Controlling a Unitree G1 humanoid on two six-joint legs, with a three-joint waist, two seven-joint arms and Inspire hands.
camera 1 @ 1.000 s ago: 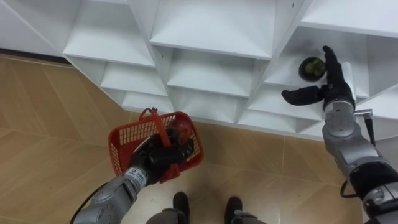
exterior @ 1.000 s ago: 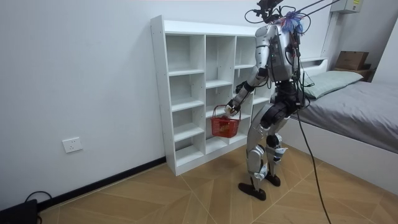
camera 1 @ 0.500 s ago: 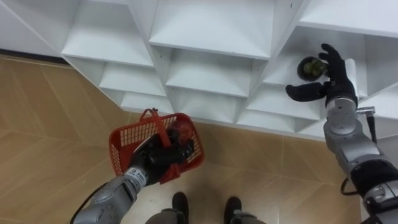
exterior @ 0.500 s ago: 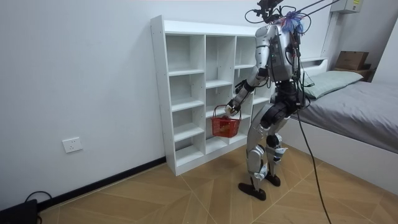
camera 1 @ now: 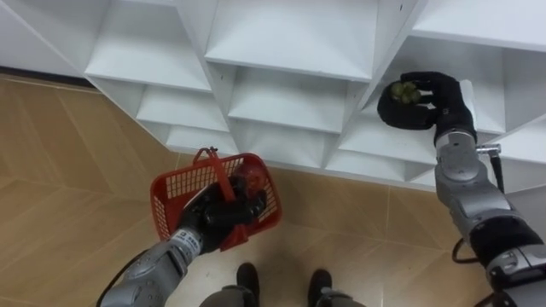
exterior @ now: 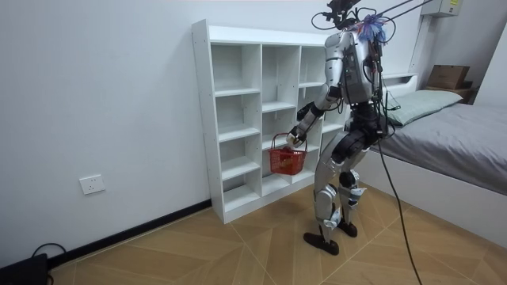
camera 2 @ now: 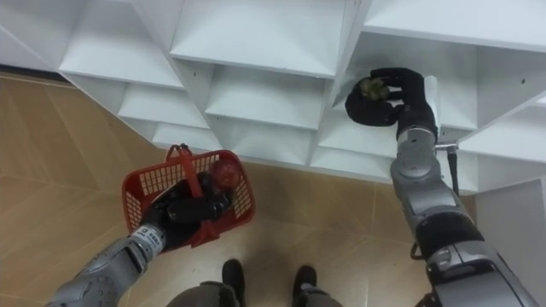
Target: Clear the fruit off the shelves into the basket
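A green fruit [camera 1: 405,92] sits in a compartment of the white closet [camera 1: 281,77], on the right column's shelf. My right hand [camera 1: 426,98] reaches into that compartment with its fingers curled round the fruit [camera 2: 371,86]. My left hand [camera 1: 217,213] is shut on the handle of a red plastic basket [camera 1: 171,200], held low in front of the closet. A red fruit [camera 1: 249,177] lies inside the basket. In the room view I stand upright facing the closet [exterior: 238,119] with the basket [exterior: 285,161] at hip height.
The closet's other compartments [camera 1: 290,34] in view hold nothing. Wooden floor [camera 1: 68,196] lies below. In the room view a bed [exterior: 455,134] stands at the right, behind me.
My right hand's fingers, straight beside the green fruit a second ago, have curled round it. The left hand and the basket have not moved.
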